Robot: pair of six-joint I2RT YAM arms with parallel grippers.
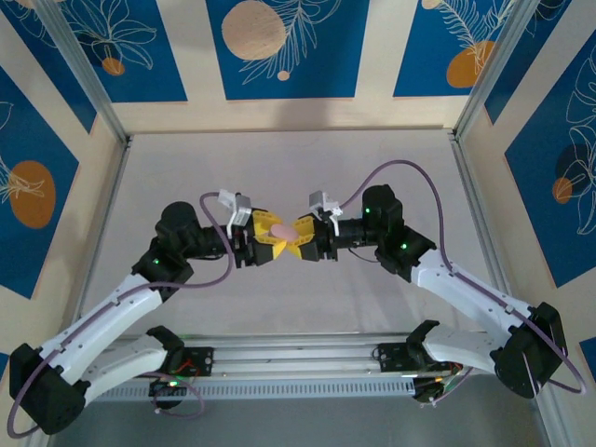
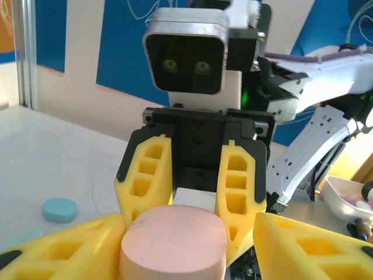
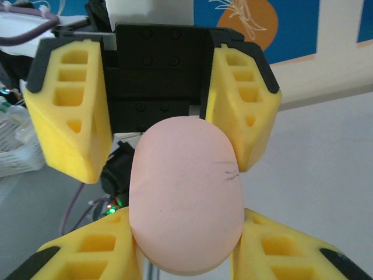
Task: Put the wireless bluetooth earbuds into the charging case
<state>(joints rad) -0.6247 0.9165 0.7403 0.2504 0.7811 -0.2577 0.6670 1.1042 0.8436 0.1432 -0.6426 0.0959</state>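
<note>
Pink case (image 3: 186, 198) aloft mid-table, clamped in right gripper (image 2: 192, 192). Left gripper (image 3: 166, 157) jaws spread wide around it, not touching. Judged light, rigid, smooth, slip-prone; pinch the flat sides.

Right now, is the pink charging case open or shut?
Shut: the pink charging case reads as one smooth closed oval in both wrist views, with no lid raised and no cavity showing.
</note>
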